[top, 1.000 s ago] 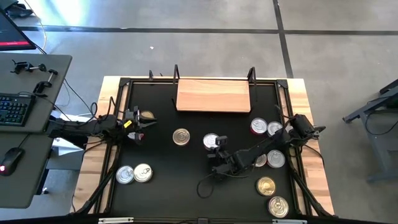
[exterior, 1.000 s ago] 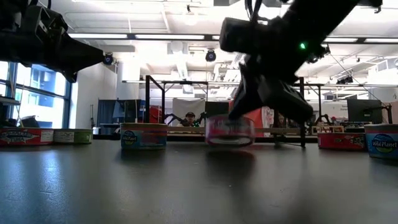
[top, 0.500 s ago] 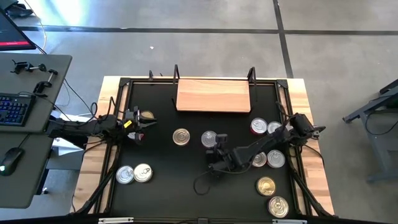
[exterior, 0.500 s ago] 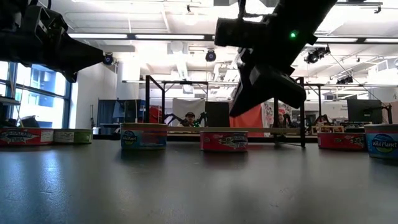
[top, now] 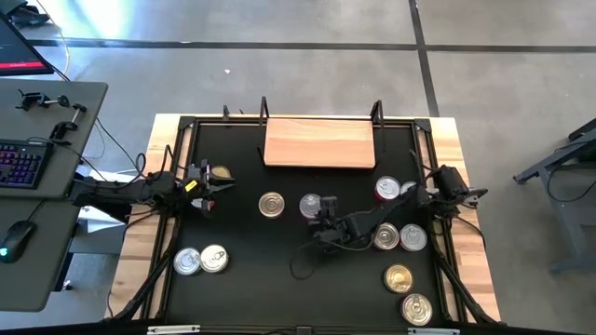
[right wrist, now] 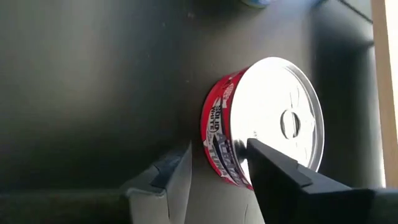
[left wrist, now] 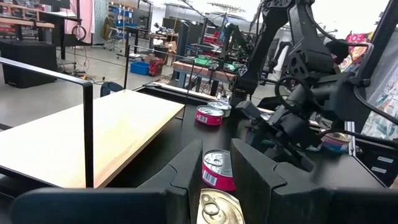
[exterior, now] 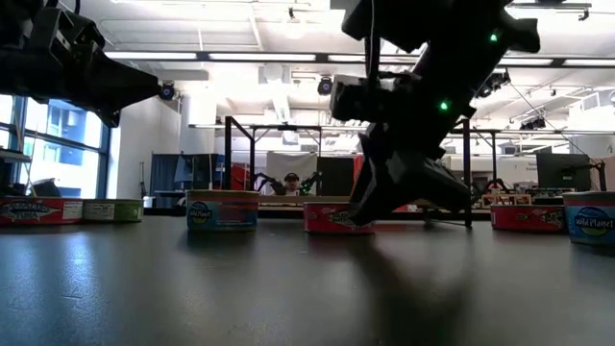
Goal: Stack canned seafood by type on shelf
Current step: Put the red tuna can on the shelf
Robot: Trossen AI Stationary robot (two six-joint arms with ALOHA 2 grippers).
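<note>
Black tabletop point(top: 242, 251), framed by pale wood, carries everything, and at its middle rests the flat round red-sided tin with a shiny silver pull-tab lid point(top: 312, 205), upright on its base. A second ago the right gripper point(top: 323, 221) held this tin tilted just above the surface; since then it has put the tin down, its jaws have parted, and it now sits low just beside the tin with the fingers spread either side of the red wall rather than pinching it. To my eye that reads as a re-set or re-grip, not a delivery, because the light-brown wooden shelf board with thin black posts point(top: 319, 142) is bare and no tin has yet reached it. A gold-lidded tin point(top: 271, 205) lies just to one side, and more silver and gold tins point(top: 400, 237) cluster near the right arm's base, with two others point(top: 200, 260) at the near left. Over at the left edge, the left gripper point(top: 212, 180) hangs empty and open, a gold-lidded tin point(left wrist: 219, 211) standing on the table beyond its fingers.
</note>
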